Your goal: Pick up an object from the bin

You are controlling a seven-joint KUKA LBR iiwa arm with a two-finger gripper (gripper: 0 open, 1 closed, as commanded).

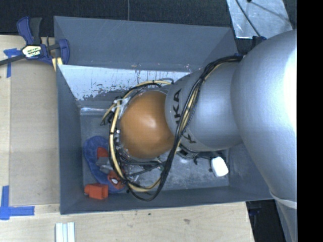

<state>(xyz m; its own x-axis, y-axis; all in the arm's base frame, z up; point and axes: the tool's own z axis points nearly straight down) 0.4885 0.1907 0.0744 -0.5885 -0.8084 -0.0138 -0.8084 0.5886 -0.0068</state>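
at the far left of the bin (68, 160), in its lower left corner, lies an orange block (96, 191), long side running left to right along the front wall. just above it a blue thing (93, 153), soft-looking and curved like a rim or a fold, runs up and down the floor, with a small red bit (115, 181) at its lower right edge. next comes the wrist's orange cover (144, 125), ringed with cables (117, 135), low over the middle of the floor; its left edge sits just beside the blue thing. the jaws are under that cover, so i cannot tell how wide they stand or whether anything is between them. judging by where the cover hangs, the blue thing is the nearest piece, lying left and a little toward the front wall from the wrist, the block further that way. right of the cover the arm (222, 110) crosses the bin, and a white lump (219, 166) lies beneath it, well apart from the rest.
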